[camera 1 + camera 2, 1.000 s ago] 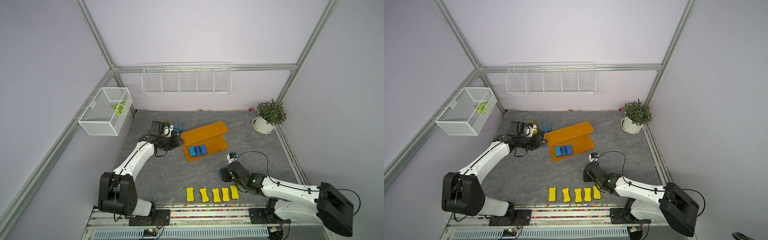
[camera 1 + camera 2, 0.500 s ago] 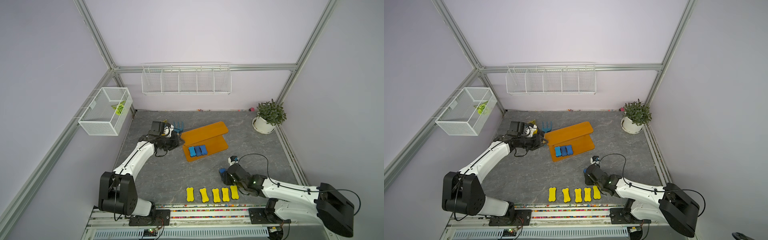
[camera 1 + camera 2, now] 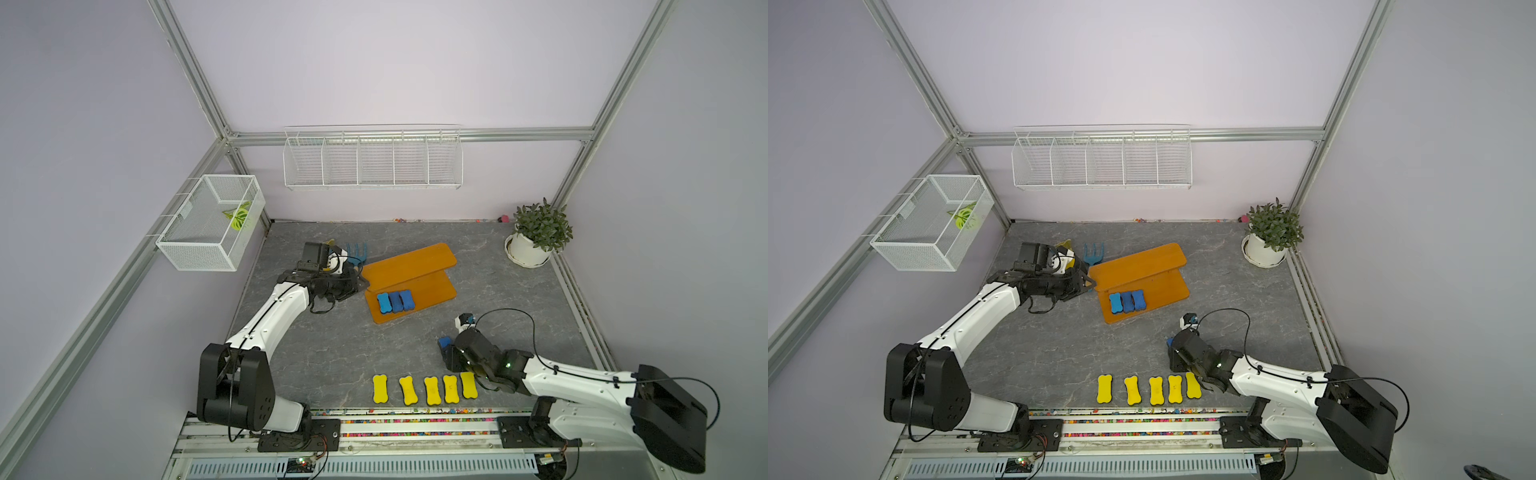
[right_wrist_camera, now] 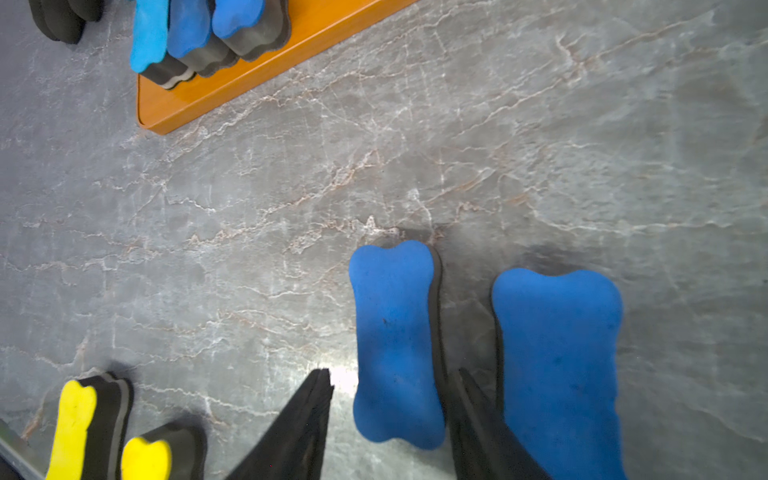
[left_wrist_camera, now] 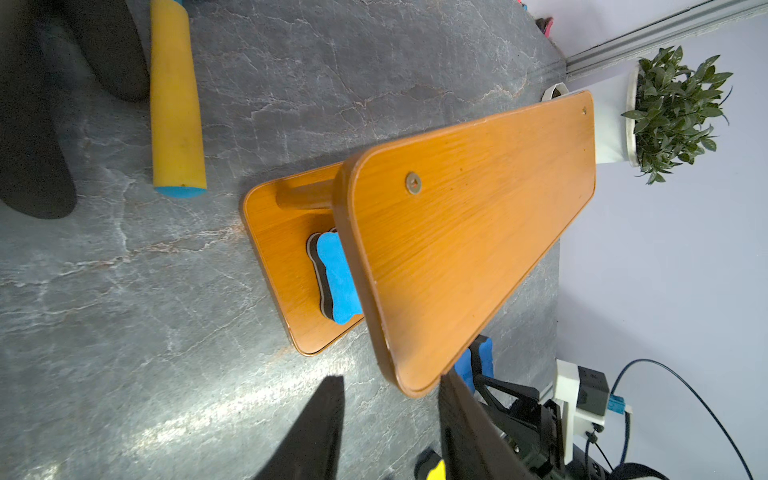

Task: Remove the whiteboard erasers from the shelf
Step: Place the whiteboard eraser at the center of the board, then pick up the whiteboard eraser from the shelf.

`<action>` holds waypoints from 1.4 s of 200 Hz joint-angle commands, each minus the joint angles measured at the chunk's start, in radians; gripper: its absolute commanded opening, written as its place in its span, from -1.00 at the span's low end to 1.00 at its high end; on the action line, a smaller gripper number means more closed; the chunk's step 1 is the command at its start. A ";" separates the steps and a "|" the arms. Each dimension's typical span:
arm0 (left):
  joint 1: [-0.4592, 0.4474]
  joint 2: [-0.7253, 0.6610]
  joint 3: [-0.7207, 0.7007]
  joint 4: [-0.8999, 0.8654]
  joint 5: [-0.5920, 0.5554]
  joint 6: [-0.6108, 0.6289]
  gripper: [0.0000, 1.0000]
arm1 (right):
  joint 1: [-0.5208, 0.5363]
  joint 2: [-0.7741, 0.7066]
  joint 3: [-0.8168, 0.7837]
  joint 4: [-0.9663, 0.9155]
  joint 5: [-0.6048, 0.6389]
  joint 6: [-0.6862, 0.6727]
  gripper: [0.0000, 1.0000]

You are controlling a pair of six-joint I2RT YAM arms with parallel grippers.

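Two blue erasers lie on the table between the shelf and the yellow erasers lining its near edge.

Right fingers opened wider; blue eraser between them now free, lying on tabletop.

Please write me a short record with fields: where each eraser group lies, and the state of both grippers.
shelf: two tiers, upper one bare
blue erasers on shelf: three, side by side on lower tier
yellow erasers: five, in a row on the table
blue erasers on table: two, lying flat
left gripper: open, empty, beside the shelf's end
right gripper: open, astride one of those two
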 commanded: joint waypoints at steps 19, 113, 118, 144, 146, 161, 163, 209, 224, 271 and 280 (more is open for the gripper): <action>0.005 -0.002 -0.012 0.004 0.003 0.007 -0.14 | 0.013 0.007 -0.007 0.016 -0.009 0.012 0.01; 0.006 -0.002 -0.015 0.000 -0.004 0.003 -0.15 | 0.017 -0.118 0.035 -0.025 0.034 -0.009 0.00; 0.006 -0.001 -0.015 -0.001 -0.004 0.004 -0.15 | 0.018 -0.116 0.047 -0.018 0.039 -0.021 0.00; 0.005 0.001 -0.011 0.000 -0.010 -0.001 -0.16 | 0.005 -0.045 0.117 0.036 0.030 -0.090 -0.01; 0.005 0.001 -0.012 0.001 -0.009 -0.002 -0.16 | 0.003 -0.037 0.122 0.042 0.029 -0.094 -0.01; 0.006 -0.004 -0.015 0.015 0.010 -0.017 -0.17 | -0.023 0.029 0.152 0.108 -0.015 -0.126 -0.01; 0.004 -0.005 -0.016 0.018 0.015 -0.020 -0.17 | -0.027 0.037 0.156 0.117 -0.023 -0.129 -0.02; -0.036 -0.022 -0.015 0.051 0.027 -0.067 -0.19 | -0.124 0.229 0.228 0.323 -0.131 -0.181 -0.05; -0.042 -0.012 -0.023 0.055 0.024 -0.073 -0.20 | -0.155 0.286 0.248 0.398 -0.157 -0.186 -0.07; -0.042 0.015 -0.026 0.041 0.004 -0.067 -0.24 | -0.204 0.424 0.322 0.506 -0.197 -0.217 -0.09; -0.041 0.017 -0.026 0.039 -0.002 -0.066 -0.24 | -0.212 0.447 0.331 0.520 -0.205 -0.216 -0.10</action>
